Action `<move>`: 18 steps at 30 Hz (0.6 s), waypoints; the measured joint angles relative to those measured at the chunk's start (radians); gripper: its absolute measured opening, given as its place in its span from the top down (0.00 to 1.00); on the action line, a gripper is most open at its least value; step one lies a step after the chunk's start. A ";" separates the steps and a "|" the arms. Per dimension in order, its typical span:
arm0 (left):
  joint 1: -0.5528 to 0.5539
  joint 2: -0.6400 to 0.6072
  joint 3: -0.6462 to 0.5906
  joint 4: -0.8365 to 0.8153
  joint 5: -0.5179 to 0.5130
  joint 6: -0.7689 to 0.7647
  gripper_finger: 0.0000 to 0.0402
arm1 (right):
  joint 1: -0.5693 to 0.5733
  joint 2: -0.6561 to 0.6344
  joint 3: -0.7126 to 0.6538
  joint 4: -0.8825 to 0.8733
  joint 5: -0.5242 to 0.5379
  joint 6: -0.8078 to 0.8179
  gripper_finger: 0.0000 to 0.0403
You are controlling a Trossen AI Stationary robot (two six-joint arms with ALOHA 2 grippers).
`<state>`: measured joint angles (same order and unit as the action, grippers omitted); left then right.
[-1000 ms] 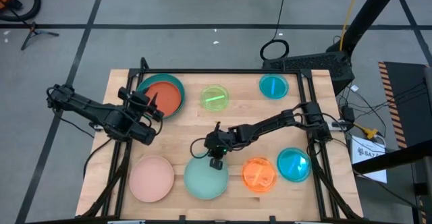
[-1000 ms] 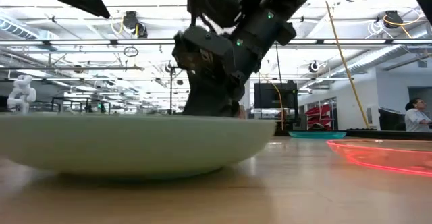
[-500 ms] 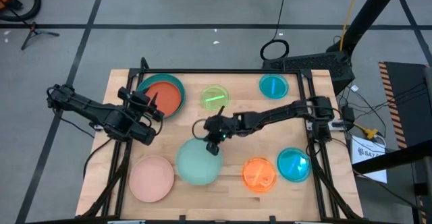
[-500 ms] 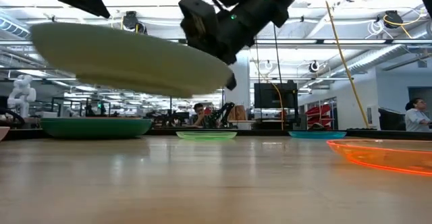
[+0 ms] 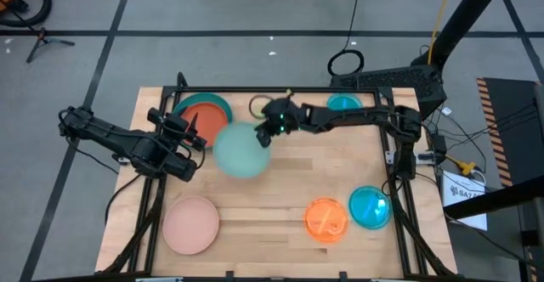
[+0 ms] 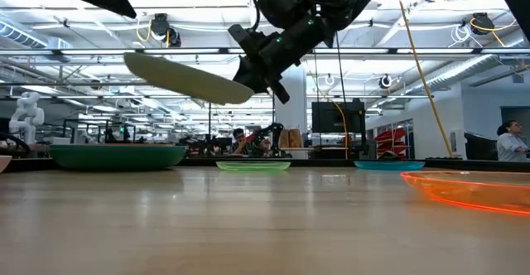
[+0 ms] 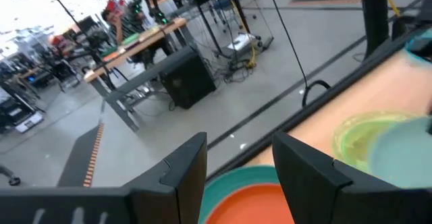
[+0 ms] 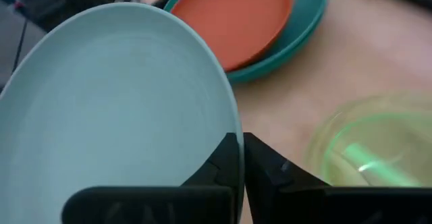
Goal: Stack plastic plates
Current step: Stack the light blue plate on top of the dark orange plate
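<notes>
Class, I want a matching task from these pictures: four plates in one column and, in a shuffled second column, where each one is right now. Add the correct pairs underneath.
Column one:
1. mint plate
2. red-orange plate
3. pink plate
4. orange translucent plate

Column two:
A. on the table at the near edge, beside a blue plate
B. alone on the table at the near left corner
C. in the air, gripped at its rim by the right hand
D. lying inside the teal plate

Pairs: 1-C, 2-D, 3-B, 4-A
</notes>
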<state>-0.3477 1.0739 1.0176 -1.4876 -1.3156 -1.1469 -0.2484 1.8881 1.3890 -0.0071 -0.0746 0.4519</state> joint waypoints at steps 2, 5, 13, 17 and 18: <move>0.008 0.000 0.000 0.000 -0.022 0.003 0.56 | -0.021 0.009 0.034 0.004 0.000 -0.019 1.00; 0.022 0.000 0.000 -0.001 -0.038 0.030 0.56 | -0.042 0.038 0.090 -0.005 -0.001 -0.031 1.00; 0.051 -0.001 0.000 -0.001 -0.067 0.045 0.56 | -0.102 0.184 0.268 -0.037 -0.001 -0.053 1.00; 0.051 -0.001 0.000 -0.003 -0.083 0.047 0.56 | -0.128 0.274 0.389 -0.065 0.000 -0.053 1.00; 0.051 -0.001 0.000 -0.003 -0.084 0.052 0.56 | -0.132 0.300 0.423 -0.071 0.000 -0.053 1.00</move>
<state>-0.2966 1.0729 1.0176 -1.4906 -1.3994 -1.0945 -0.3801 2.1883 1.8121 -0.0778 -0.0750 0.3990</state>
